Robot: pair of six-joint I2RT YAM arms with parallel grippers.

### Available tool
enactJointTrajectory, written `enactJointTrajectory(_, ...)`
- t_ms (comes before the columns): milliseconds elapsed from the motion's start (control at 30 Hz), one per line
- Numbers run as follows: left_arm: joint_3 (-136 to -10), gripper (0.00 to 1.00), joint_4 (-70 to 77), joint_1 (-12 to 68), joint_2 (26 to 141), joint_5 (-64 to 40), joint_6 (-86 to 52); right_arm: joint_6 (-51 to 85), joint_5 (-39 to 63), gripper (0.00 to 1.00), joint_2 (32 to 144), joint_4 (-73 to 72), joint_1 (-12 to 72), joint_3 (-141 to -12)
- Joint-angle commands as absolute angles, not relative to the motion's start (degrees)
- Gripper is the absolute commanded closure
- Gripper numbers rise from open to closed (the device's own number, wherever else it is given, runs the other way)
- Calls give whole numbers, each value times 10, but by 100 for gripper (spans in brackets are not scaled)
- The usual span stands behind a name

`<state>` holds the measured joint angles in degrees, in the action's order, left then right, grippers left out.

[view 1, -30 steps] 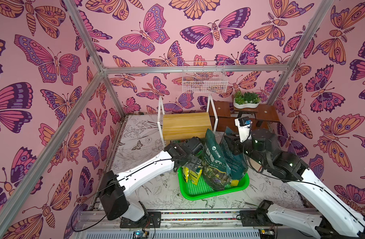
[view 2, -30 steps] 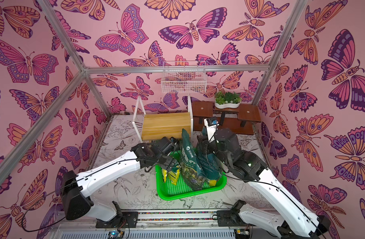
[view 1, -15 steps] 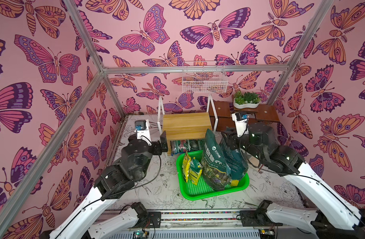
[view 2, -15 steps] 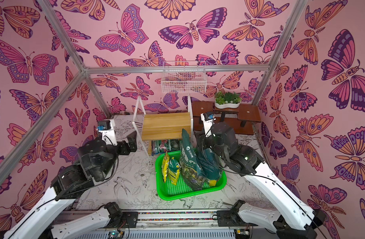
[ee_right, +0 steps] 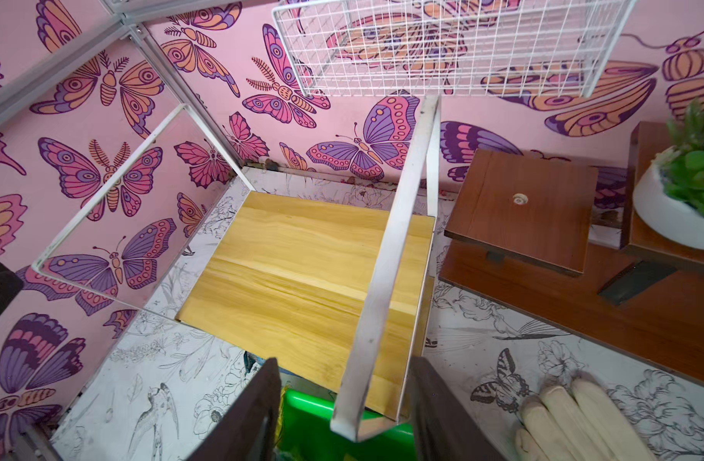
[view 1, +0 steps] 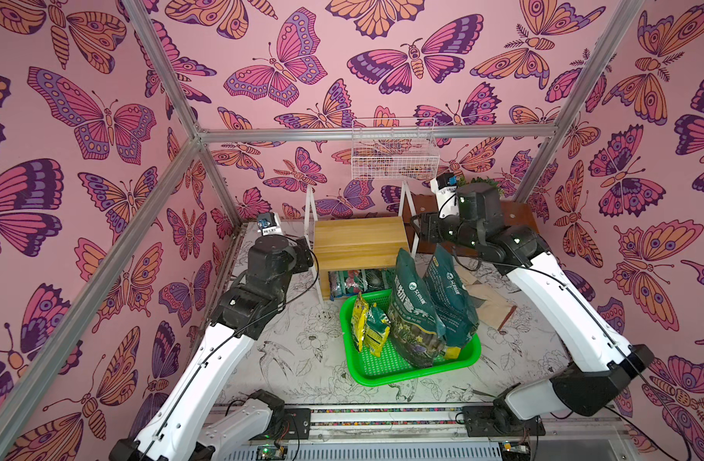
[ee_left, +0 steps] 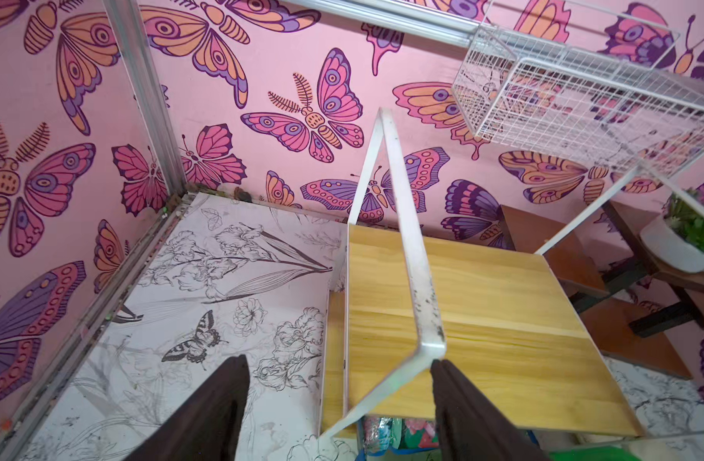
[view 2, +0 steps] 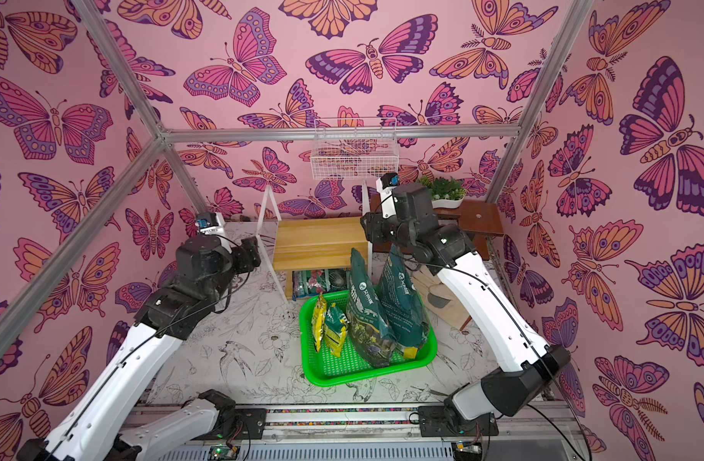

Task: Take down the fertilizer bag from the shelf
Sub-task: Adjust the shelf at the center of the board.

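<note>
My left fingers [view 1: 305, 253] sit at the left end of the shelf [view 1: 360, 239], up at the height of its top board. They are spread apart and grip nothing. In the left wrist view the bent corner of the white frame [ee_left: 430, 347] lies between them, right against one fingertip and well clear of the other.

The shelf stands at the back of the bench [view 1: 302, 359], below the white wire basket [view 1: 394, 153] hung on the wall. Its top board is bare yellowish wood in both top views and both wrist views. On the lower board, under that top board, I can see a row of colourful packets [view 1: 358, 281], but they are too shadowed for me to read.

Just in front of the shelf, on the bench, is the green tray [view 1: 406, 374]. At its left side two small yellow packets [view 1: 368, 323] stand on end. To their right, two tall dark green fertilizer bags [view 1: 416, 315] stand upright and lean on each other, their tops reaching the level of the top board.

My right fingers [view 1: 417, 229] are at the right end of the shelf, also parted and holding nothing. In the right wrist view the frame's right corner [ee_right: 366, 423] sits in the gap between them, and I cannot tell whether either one touches it.

Farther right is the dark brown plant stand [view 2: 482, 217], with a potted plant [view 2: 444, 191] on it.
</note>
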<state>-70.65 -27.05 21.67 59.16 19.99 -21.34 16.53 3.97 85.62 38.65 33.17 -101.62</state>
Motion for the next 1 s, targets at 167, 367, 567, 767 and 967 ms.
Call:
enactJointTrajectory(167,-718,23,-205,139,612,6,-286,260,232,51,866,332,271,-1008)
enactJointTrajectory(367,-725,24,-164,82,653,-97,-354,307,290,54,894,314,234,-1005)
enactJointTrajectory(567,-729,24,-116,25,695,-186,-432,333,330,54,925,282,222,-992)
enactJointTrajectory(767,-742,27,-85,23,720,-231,-461,352,370,58,937,250,222,-984)
enactJointTrajectory(967,-748,35,-52,22,758,-278,-496,359,371,71,935,239,222,-983)
